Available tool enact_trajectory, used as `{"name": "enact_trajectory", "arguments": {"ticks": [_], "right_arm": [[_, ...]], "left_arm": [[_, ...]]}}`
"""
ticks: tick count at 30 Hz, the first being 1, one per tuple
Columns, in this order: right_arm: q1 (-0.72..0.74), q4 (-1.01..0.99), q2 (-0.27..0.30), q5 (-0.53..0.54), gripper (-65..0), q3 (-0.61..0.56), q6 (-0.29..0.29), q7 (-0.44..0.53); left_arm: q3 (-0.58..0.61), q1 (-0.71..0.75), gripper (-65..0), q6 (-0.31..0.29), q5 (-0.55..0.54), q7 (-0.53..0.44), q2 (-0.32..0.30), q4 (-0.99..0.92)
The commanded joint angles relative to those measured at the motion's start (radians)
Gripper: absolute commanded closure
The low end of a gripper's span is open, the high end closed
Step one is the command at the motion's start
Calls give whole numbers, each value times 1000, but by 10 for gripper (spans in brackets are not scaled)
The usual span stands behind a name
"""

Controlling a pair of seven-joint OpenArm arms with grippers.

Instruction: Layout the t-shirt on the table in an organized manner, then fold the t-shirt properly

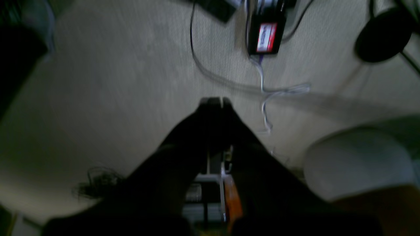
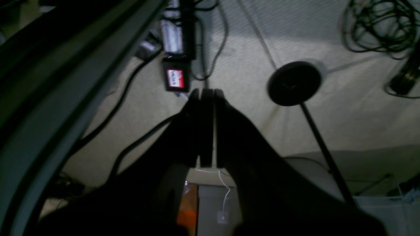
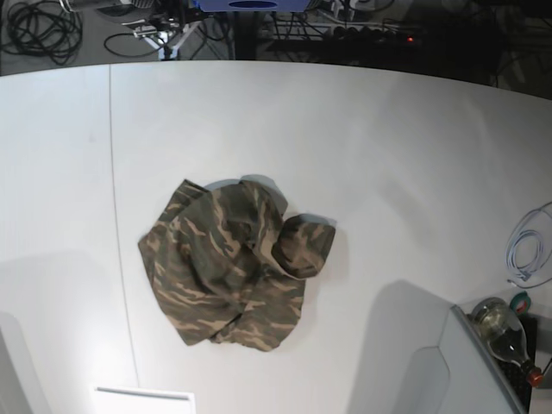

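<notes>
the crumpled camouflage-print cloth t-shirt [image 3: 231, 263] lies bunched on the white smooth surface [image 3: 388, 155], nowhere near either end effector. left end effector [image 1: 215, 101] and right end effector [image 2: 206, 93] hang pressed together over carpeted floor (empty). nothing is laid out or folded yet.

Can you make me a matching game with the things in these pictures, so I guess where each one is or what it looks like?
Things:
1. t-shirt
2. table
3. left gripper
4. bottle

Descriptions:
A. plain white with one thin dark line
B. shut, dark, pointing down at the carpet
C. crumpled in a heap, green and brown patches
D. lying off the table's edge in the bottom right corner of the base view

Pairs: 1-C, 2-A, 3-B, 4-D
</notes>
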Motion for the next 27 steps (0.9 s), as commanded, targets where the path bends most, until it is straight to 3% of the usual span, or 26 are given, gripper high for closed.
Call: {"name": "enact_trajectory", "arguments": {"ticks": [1, 6, 16, 18, 23, 24, 25, 27], "right_arm": [[-5, -2, 8, 1, 0, 0, 1, -2], [-21, -2, 13, 1, 0, 0, 1, -2], [-135, 164, 13, 2, -15, 3, 1, -2], [-138, 165, 13, 4, -101, 4, 2, -4], [-166, 179, 10, 4, -563, 3, 4, 6], [-172, 187, 10, 4, -603, 3, 4, 21], [-183, 188, 10, 4, -591, 1, 4, 38], [-190, 191, 10, 4, -480, 1, 4, 59]], "left_arm": [[2, -19, -3, 2, 5, -7, -3, 2], [-11, -58, -3, 1, -6, -18, -18, 27], [-9, 10, 0, 1, -6, -222, -33, 88], [-9, 19, 0, 1, -6, -258, -36, 88], [3, 45, -2, 1, 5, -268, -38, 88], [3, 50, -3, 1, 5, -270, -39, 88], [3, 50, -3, 1, 5, -270, -42, 88], [3, 51, -5, 1, 5, -268, -50, 88]]}}
